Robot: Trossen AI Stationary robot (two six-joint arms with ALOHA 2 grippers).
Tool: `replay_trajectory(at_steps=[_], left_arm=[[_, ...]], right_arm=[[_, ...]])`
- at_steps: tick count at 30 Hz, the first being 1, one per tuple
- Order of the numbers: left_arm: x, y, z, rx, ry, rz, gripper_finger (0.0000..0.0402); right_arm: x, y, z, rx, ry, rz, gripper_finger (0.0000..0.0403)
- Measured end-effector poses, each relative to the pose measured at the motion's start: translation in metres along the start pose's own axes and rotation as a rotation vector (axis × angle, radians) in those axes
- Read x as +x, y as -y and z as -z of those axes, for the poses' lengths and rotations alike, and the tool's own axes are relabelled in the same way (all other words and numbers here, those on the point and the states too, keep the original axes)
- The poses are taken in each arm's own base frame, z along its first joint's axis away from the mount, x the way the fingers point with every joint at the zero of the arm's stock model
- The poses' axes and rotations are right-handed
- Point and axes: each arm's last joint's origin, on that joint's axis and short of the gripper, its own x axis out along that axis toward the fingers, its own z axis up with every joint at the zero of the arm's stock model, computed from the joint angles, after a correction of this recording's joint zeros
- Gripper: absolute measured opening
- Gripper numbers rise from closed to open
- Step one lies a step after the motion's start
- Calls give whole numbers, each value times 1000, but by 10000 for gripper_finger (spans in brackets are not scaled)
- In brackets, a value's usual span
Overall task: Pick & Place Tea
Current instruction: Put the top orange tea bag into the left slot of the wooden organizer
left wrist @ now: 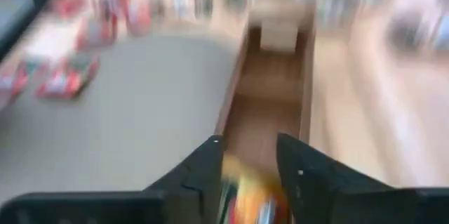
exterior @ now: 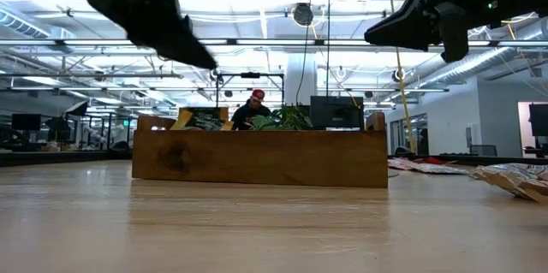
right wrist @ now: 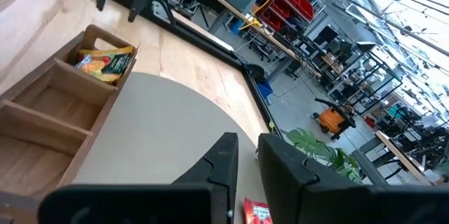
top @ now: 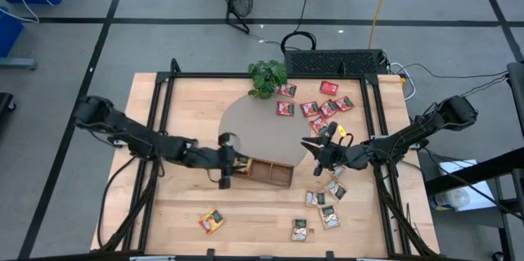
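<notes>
A wooden tray (top: 270, 173) with several compartments lies on the table. One orange-yellow tea packet (right wrist: 105, 62) leans upright in its left end compartment. My left gripper (top: 223, 161) is open above that end of the tray; in its wrist view the packet (left wrist: 249, 199) shows below the gap between its fingers. My right gripper (top: 311, 155) hangs above the mat's right edge with a narrow gap between its fingers and holds nothing. Red packets (top: 315, 107) lie far right, beige ones (top: 327, 200) near right, and one orange packet (top: 211, 222) near the front.
A round grey mat (top: 262, 126) lies behind the tray, and a leafy potted plant (top: 268, 77) stands at its far edge. Black frame rails (top: 164, 130) run along the table's sides. A person (exterior: 254, 106) sits far behind the table.
</notes>
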Motion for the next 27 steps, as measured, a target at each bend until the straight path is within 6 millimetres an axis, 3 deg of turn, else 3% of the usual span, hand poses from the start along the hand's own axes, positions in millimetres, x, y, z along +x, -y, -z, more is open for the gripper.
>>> replay_trajectory(at_steps=[3, 6, 14, 27], left_arm=[[1, 7, -25, 82, -212, -17, 69], [10, 10, -29, 138, -381, 9, 13], [57, 14, -10, 158, -582, 119, 3], [66, -3, -10, 130, -632, 202, 2]], right_arm=[[0, 0, 0, -3, -3, -2, 45], [0, -1, 1, -8, -9, -5, 45], [0, -1, 2, -9, -15, -8, 45], [0, -1, 2, -9, -15, -8, 45]])
